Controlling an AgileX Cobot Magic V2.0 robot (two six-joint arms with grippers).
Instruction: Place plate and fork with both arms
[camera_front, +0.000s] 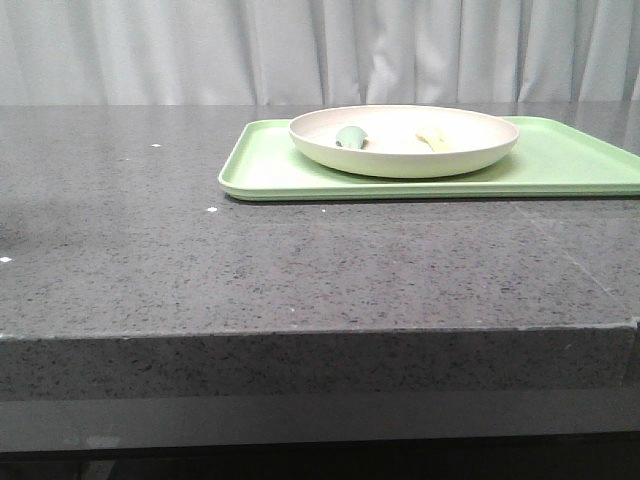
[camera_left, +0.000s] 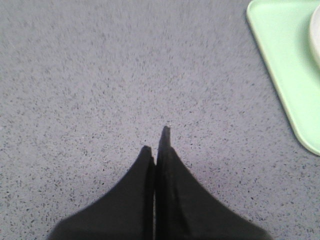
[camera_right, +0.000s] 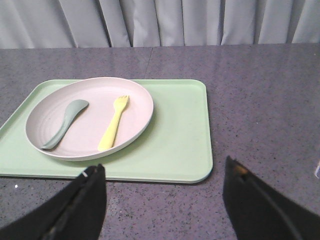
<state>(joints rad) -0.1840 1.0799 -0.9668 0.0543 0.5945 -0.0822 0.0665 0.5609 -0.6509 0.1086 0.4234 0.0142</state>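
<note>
Two utensils lie inside one plate, and all of it sits on a dark grey speckled stone bench (camera_front: 300, 260) that fills the front view, with pale pleated curtains (camera_front: 320, 50) hanging behind its far edge. On the bench, at about two o'clock in the front view, rests a flat rectangular light-green tray (camera_front: 560, 165) with a low rim. A corner of that tray also shows in the left wrist view, with bare bench between it and the left tool.

The large round shallow cream plate with a raised rim (camera_right: 135, 97) sits on the tray, toward its left half as the front view has it, leaving the tray's right part bare. Inside the plate, side by side and apart, lie a dull teal-green spoon-like utensil (camera_right: 64, 122) on the left and the small slim bright-yellow plastic fork (camera_right: 114, 122) on the right, its tines pointing toward the curtains.

The left tool (camera_left: 156, 142) has its black fingers pressed together, tips over bare bench and holding nothing. The right tool (camera_right: 165, 175) has its dark fingers (camera_right: 87, 200) spread wide, empty, on the near side of the tray.
</note>
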